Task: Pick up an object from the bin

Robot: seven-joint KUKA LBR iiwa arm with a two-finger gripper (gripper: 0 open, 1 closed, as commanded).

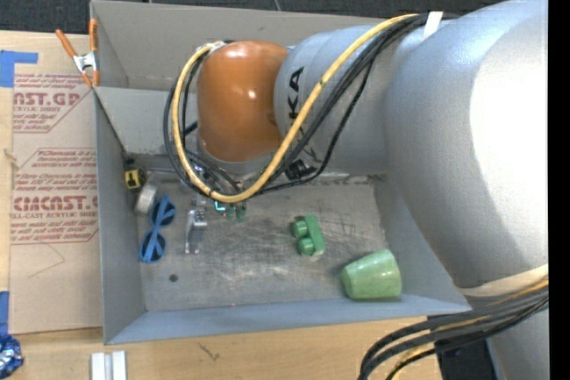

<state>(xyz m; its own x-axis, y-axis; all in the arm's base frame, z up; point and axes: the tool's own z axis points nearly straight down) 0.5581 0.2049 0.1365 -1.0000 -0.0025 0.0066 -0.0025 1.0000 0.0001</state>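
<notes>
My gripper (194,230) hangs below the orange cover at the left middle of the bin, low over the floor. Just to its left lie blue sunglasses (158,230), set on a slant along the left wall and close beside the gripper. A small silver-grey round thing (143,198) sits right above the sunglasses. Further up against the left wall is a small yellow and black thing (132,179). A dark green toy brick (307,237) lies to the gripper's right, in the middle of the bin floor and apart from it.
A pale green cup lies on its side at the front right of the bin, near the front wall. The arm and its cables cover the back and right of the bin. Bare scratched floor stretches between the gripper and the green brick.
</notes>
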